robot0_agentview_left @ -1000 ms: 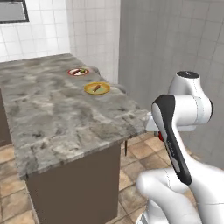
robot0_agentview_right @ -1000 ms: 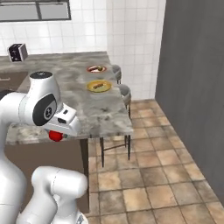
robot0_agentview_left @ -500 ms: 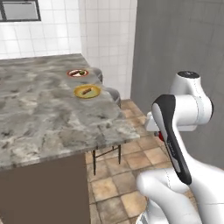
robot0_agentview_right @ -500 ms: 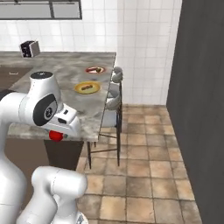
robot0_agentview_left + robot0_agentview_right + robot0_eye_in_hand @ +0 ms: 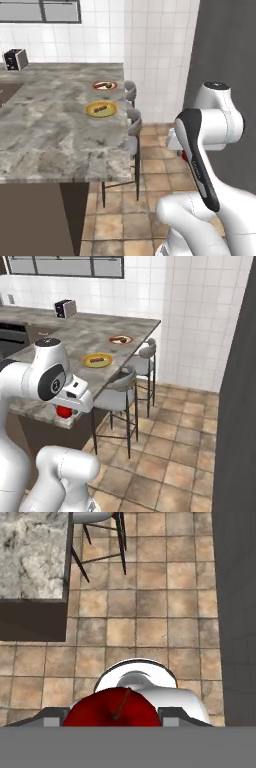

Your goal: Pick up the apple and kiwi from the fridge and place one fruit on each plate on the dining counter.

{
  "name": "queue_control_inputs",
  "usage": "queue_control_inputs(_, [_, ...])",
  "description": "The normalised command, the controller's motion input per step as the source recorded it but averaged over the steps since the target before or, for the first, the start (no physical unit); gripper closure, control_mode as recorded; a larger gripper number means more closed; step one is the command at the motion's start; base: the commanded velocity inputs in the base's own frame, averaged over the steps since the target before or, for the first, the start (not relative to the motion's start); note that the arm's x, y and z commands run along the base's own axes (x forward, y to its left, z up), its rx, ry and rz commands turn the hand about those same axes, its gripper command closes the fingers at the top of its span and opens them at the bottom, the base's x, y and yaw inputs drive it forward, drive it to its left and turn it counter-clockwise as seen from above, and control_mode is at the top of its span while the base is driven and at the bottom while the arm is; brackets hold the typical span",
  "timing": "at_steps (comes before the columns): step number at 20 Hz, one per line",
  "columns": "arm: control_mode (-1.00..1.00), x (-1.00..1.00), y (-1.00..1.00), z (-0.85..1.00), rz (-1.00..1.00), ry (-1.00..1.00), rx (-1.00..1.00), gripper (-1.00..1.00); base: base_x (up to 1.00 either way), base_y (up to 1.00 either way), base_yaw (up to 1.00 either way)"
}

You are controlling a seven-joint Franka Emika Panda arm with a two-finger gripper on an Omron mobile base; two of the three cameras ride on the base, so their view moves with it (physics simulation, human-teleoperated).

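My gripper (image 5: 114,718) is shut on the apple (image 5: 115,708), a glossy red ball with its stem toward the camera. It hangs low in front of the arm over the tiled floor, and the apple (image 5: 63,411) peeks out under the hand. On the dining counter (image 5: 50,140) lie two plates. The yellow plate (image 5: 101,108) is nearer and the red-rimmed white plate (image 5: 105,85) is behind it. They appear again as the yellow plate (image 5: 97,360) and the white plate (image 5: 121,340). The kiwi and the fridge are out of view.
Two grey stools (image 5: 120,396) stand along the counter's right side over brown floor tiles (image 5: 150,607). A toaster (image 5: 15,59) sits at the counter's far end. A tall dark grey panel (image 5: 240,406) rises on the right. The counter's corner (image 5: 35,557) lies ahead of the hand.
The whole picture has shifted, so the base has moved: the counter's near corner now sits further left, and counter and plates more side-on. The arm holds the same pose with the apple in its grip.
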Motion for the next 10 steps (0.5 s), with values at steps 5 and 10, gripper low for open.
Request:
queue_control_inputs(5, [1.0, 0.0, 0.0, 0.0, 0.0, 0.0, 0.0, 1.0, 0.62, -1.0, 0.54])
queue_control_inputs(10, [1.0, 0.0, 0.0, 0.0, 0.0, 0.0, 0.0, 1.0, 0.6, -0.99, 0.55])
